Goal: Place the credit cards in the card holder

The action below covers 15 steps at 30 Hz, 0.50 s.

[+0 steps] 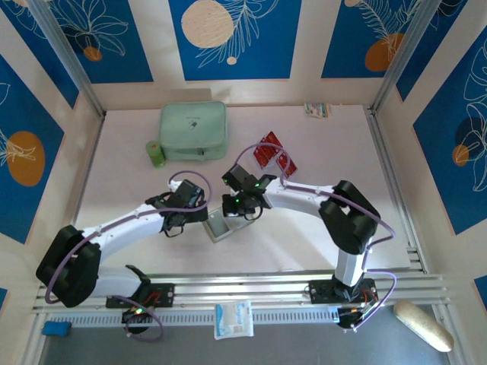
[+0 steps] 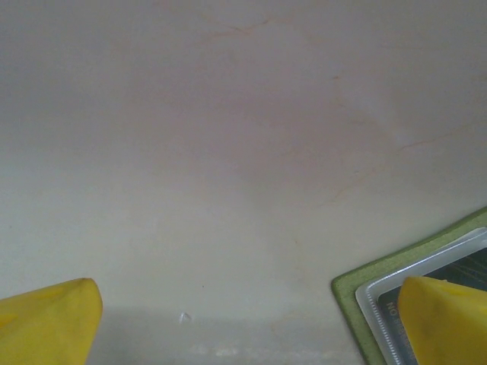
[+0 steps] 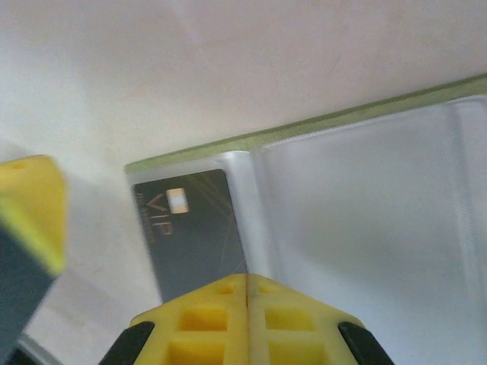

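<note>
The olive-green card holder (image 1: 220, 227) lies open on the table between my two grippers, pale clear pockets up. A black card (image 3: 194, 228) marked VIP lies in its left pocket (image 3: 243, 190), near the green edge (image 3: 304, 125). My right gripper (image 3: 247, 283) is shut, its joined tips over the card's near end, nothing clamped between them. My left gripper (image 2: 247, 323) is open wide; its right finger (image 2: 445, 319) rests over the card holder's corner (image 2: 348, 298) and the black card (image 2: 463, 268). Red credit cards (image 1: 274, 154) lie further back on the table.
A large mint-green zip case (image 1: 194, 131) sits at the back, with a small green object (image 1: 156, 154) on its left. A small packet (image 1: 317, 109) lies by the back wall. A white tissue pack (image 1: 232, 319) sits in front of the base rail.
</note>
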Available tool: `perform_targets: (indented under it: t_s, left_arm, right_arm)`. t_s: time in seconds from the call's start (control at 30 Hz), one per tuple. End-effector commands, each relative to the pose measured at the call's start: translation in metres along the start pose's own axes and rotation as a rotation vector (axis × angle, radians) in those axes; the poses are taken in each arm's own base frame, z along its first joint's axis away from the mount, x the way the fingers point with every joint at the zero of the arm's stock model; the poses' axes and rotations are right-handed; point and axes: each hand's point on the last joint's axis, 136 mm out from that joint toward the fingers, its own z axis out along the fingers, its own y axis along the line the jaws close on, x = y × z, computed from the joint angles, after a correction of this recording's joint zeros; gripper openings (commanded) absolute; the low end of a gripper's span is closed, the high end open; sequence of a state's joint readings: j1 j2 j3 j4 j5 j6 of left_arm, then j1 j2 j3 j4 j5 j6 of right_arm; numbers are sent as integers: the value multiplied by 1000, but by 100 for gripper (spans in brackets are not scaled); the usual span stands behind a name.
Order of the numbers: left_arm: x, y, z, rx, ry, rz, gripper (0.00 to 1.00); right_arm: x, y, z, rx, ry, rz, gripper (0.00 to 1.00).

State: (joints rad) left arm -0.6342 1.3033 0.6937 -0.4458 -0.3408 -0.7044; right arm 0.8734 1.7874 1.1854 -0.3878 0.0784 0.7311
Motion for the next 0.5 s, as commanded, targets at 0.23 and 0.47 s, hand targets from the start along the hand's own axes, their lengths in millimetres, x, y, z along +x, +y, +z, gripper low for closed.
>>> perform_targets:
  t_s: [0.23, 0.47]
  left_arm:
    - [-21, -9, -4, 34, -55, -58, 100]
    - [-30, -17, -5, 80, -98, -152, 100]
  right_arm:
    - [-14, -20, -53, 152, -128, -53, 35]
    - [-11, -36, -62, 167, -137, -57, 44]
